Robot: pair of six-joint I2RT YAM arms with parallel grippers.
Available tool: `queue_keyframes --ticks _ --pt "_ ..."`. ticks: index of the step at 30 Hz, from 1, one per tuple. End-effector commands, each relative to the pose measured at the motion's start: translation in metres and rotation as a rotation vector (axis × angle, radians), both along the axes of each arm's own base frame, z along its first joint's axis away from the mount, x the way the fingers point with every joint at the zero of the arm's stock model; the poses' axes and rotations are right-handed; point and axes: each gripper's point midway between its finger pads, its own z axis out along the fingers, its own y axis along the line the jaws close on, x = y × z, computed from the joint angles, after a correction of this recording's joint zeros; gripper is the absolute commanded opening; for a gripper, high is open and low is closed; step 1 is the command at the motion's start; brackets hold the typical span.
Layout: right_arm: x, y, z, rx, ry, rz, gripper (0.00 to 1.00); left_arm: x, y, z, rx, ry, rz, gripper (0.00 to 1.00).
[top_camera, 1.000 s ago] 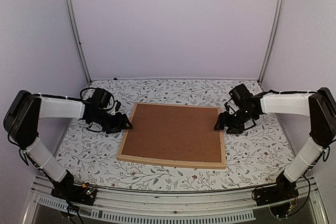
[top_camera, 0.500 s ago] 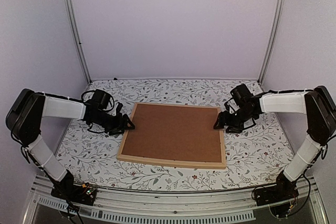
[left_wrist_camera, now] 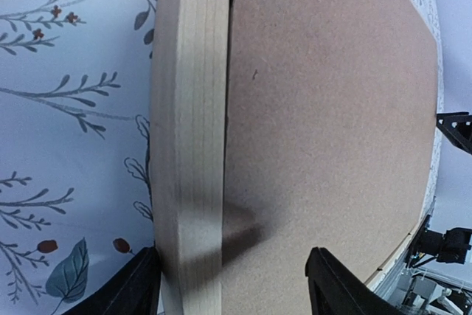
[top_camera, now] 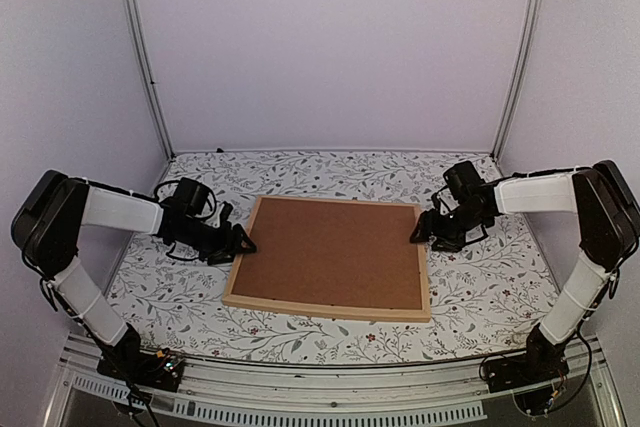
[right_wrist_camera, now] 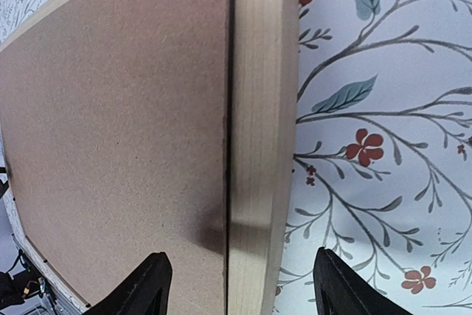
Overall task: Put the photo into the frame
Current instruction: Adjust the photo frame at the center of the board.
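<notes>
The light wood frame lies flat mid-table with a plain brown backing board filling it. The photo is hidden. My left gripper is open at the frame's left bar; in the left wrist view its fingers straddle that bar beside the board. My right gripper is open at the frame's right bar; in the right wrist view its fingers straddle that bar and the board's edge. Neither grips anything.
The table carries a white cloth with a leaf and flower print. Plain walls and two metal posts close in the back and sides. A metal rail runs along the near edge by the arm bases.
Both grippers have shifted slightly along the frame's side bars; the right one moved a little toward the back. The frame and board have not moved.
</notes>
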Motion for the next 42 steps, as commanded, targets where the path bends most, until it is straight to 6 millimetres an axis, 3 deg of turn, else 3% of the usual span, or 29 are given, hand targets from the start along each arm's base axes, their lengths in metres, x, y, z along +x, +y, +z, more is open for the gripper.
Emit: queue_keyframes --ticks 1,7,11,16,18,23,27,30,37,42 --pt "0.006 -0.006 0.008 0.031 -0.034 -0.007 0.69 -0.010 -0.006 -0.006 -0.046 0.036 -0.014 0.70" --pt "0.007 -0.007 0.005 0.048 -0.032 -0.009 0.70 -0.034 -0.026 -0.001 -0.119 0.061 -0.071 0.70" --pt "0.009 -0.011 0.004 0.046 -0.031 -0.015 0.71 -0.062 -0.042 0.010 -0.184 0.104 -0.153 0.68" --pt "0.015 -0.031 0.005 0.037 -0.035 -0.056 0.71 -0.097 -0.055 0.032 -0.193 0.109 -0.266 0.68" --pt "0.019 -0.040 0.009 0.030 -0.048 -0.070 0.71 -0.095 -0.051 0.046 -0.149 0.056 -0.274 0.68" --pt "0.022 -0.048 0.013 0.011 -0.063 -0.072 0.72 -0.038 -0.039 0.089 0.032 -0.201 -0.213 0.73" --pt "0.017 -0.047 0.013 0.022 -0.058 -0.061 0.72 0.007 -0.058 0.115 0.023 -0.340 -0.232 0.75" --pt "0.014 -0.047 0.014 0.025 -0.061 -0.054 0.72 0.034 -0.073 0.118 0.008 -0.388 -0.259 0.77" --pt "0.008 -0.041 0.011 0.060 -0.059 -0.029 0.72 0.091 -0.096 0.092 0.007 -0.367 -0.321 0.81" --pt "0.005 -0.040 0.005 0.065 -0.051 -0.017 0.72 0.112 -0.111 0.061 0.017 -0.360 -0.392 0.83"
